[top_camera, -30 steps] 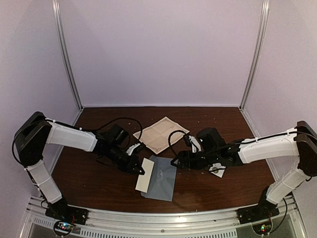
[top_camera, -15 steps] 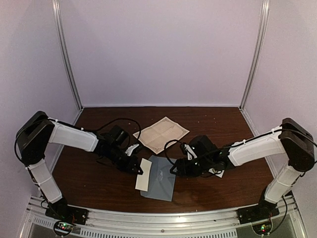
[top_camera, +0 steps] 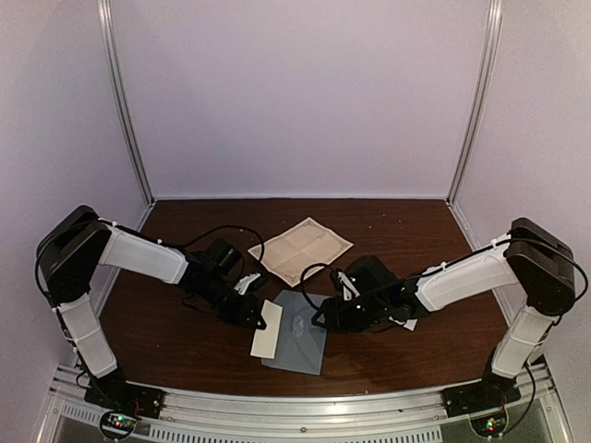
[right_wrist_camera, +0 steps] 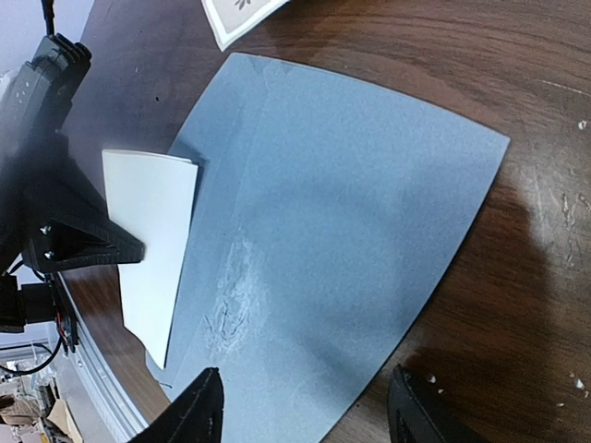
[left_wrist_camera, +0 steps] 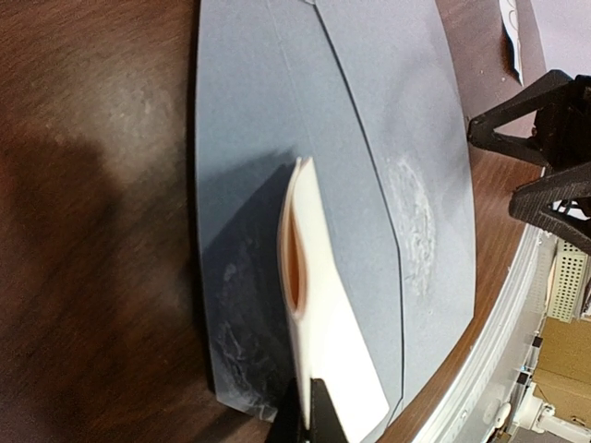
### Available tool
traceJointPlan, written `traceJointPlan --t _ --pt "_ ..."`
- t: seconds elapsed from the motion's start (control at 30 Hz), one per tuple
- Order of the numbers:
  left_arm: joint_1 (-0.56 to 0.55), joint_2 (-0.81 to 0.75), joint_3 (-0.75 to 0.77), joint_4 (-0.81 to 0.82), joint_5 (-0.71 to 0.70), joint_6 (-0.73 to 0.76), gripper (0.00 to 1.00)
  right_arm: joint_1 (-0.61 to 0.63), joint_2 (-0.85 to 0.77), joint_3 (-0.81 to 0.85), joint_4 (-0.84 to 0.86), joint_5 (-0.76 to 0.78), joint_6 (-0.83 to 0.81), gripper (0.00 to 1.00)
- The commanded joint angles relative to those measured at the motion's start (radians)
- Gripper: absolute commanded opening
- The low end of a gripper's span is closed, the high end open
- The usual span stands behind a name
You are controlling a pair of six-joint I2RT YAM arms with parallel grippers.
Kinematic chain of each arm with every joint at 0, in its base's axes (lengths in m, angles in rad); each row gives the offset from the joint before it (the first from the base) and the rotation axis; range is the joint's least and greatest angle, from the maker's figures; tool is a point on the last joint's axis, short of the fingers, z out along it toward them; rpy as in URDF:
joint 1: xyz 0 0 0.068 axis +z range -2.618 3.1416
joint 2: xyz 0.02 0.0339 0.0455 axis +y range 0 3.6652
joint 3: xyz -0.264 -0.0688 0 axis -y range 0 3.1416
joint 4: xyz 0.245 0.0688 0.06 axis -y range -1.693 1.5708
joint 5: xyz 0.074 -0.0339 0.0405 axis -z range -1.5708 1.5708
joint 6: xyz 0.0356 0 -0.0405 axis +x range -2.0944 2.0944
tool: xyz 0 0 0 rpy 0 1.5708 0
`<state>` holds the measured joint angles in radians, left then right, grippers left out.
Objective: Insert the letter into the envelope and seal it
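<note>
The left claw point(top_camera: 262, 317) is pinched tight on the middle of the folded cream letter's left long side, holding it on edge with its far side down on the left part of the envelope point(top_camera: 302, 338). In the left wrist view the letter point(left_wrist_camera: 323, 369) bows slightly open along its fold and lies along the envelope point(left_wrist_camera: 369, 185), close to a long crease. The right claw point(top_camera: 320, 320) hangs low at the envelope's right edge, its jaws apart with nothing between them, both fingertips point(right_wrist_camera: 197, 411) framing the grey-blue paper. A creased beige sheet point(top_camera: 300, 247) lies beyond the envelope's far side.

The step in hand looks like insertion: the letter is at the envelope but not inside it. I cannot tell whether the pocket's mouth is lifted or flat.

Next, the right claw likely has to pin or raise the paper at the opening while the left claw slides the letter in edge first, along the crease. Sealing is not yet begun.
</note>
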<state>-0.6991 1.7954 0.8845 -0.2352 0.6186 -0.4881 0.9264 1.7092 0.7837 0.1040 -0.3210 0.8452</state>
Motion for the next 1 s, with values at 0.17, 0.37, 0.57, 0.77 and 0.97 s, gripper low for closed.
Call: traceJointPlan --t 0.17,0.37,0.57,0.77,0.97 --pt "0.008 0.036 0.027 0.036 0.022 -0.002 0.0 0.017 0.037 0.017 0.036 -0.007 0.025 0.59" --pt "0.007 0.047 0.029 0.066 0.039 -0.025 0.0 0.021 0.041 0.017 0.042 -0.012 0.027 0.58" --pt "0.006 0.062 0.038 0.084 0.058 -0.041 0.0 0.024 0.044 0.018 0.043 -0.013 0.028 0.58" --pt "0.005 0.074 0.04 0.086 0.05 -0.046 0.0 0.025 0.044 0.019 0.042 -0.01 0.026 0.58" --pt "-0.003 0.087 0.052 0.086 0.047 -0.044 0.0 0.026 0.049 0.023 0.043 -0.011 0.024 0.57"
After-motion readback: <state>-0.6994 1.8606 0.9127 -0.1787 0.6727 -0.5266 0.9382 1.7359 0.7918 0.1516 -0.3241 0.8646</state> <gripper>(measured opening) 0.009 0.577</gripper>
